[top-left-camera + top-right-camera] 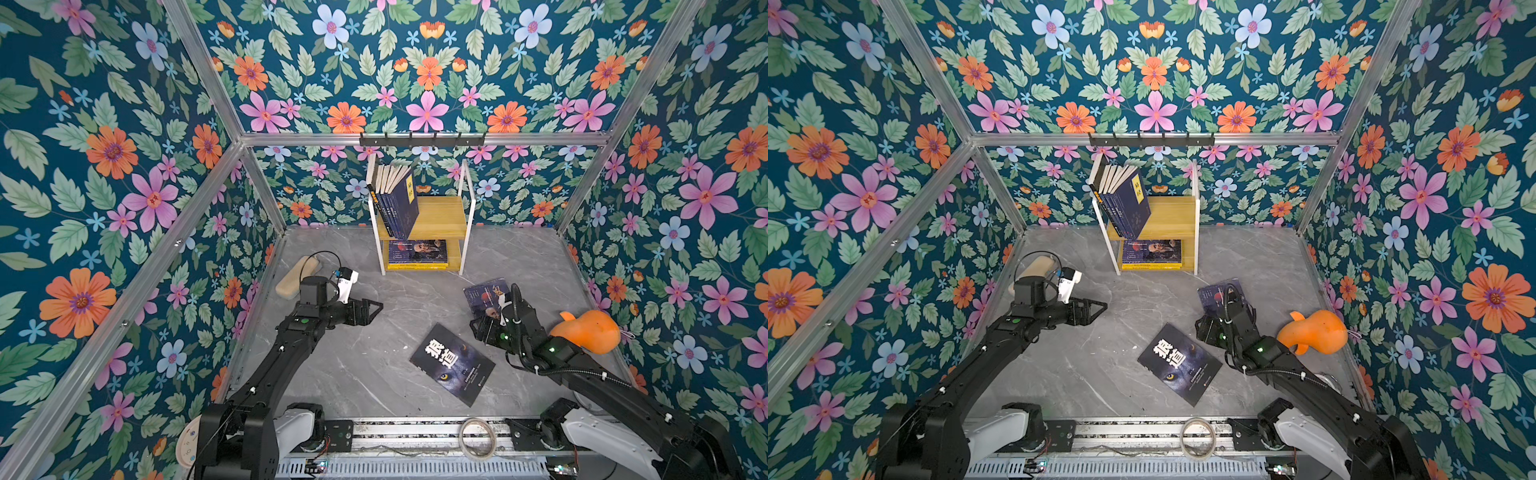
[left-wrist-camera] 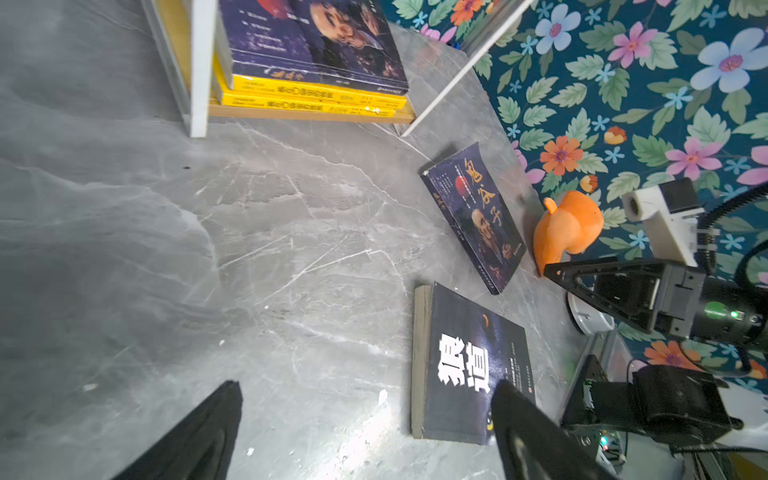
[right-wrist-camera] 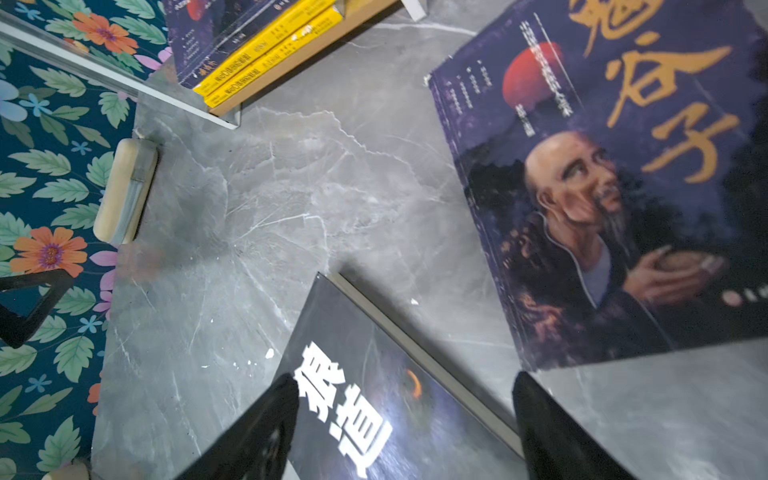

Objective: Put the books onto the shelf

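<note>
Leaning at upper centre in both top views, roughly six books [image 1: 397, 199] are resting against the shelf [image 1: 440, 216] frame, since nothing is propping their free side. A flat stack [image 1: 417, 252] of three is lying on the lower board. Two more are waiting on the surface [image 1: 353, 374]: a wolf book [image 1: 453, 363] at lower centre and a portrait book [image 1: 484, 293] at right.

In the left wrist view, the left jaws are standing apart and empty along the bottom edge.

In the right wrist view, the right jaws are hanging apart over the wolf book's edge, gripping nothing, probably lining up a pick.
</note>
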You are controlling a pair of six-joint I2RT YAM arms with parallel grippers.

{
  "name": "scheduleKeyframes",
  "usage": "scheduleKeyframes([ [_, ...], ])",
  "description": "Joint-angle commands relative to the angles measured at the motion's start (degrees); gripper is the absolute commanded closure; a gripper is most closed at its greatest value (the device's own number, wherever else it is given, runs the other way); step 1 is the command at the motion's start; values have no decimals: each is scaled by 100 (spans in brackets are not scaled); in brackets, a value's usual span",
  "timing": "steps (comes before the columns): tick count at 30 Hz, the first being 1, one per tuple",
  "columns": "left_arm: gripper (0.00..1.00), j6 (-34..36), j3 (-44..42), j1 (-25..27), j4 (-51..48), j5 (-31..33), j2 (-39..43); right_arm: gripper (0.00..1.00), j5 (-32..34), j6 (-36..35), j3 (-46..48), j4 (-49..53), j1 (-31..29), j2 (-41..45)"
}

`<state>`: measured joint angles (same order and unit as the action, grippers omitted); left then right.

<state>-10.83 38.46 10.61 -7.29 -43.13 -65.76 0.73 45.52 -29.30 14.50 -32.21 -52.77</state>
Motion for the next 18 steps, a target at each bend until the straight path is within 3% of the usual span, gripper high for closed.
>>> scheduleKeyframes([
  [1, 4, 139, 86, 199, 27, 60, -203, 19, -86, 708, 290, 443, -12, 262],
  [6, 4, 111, 92, 431, 21, 73, -482, 22, -379, 1449, 823, 525, -38, 698],
  [18, 5, -64, 317, 834, 132, 129, -1311, 28, -500, 2030, 1099, 777, -543, 723],
])
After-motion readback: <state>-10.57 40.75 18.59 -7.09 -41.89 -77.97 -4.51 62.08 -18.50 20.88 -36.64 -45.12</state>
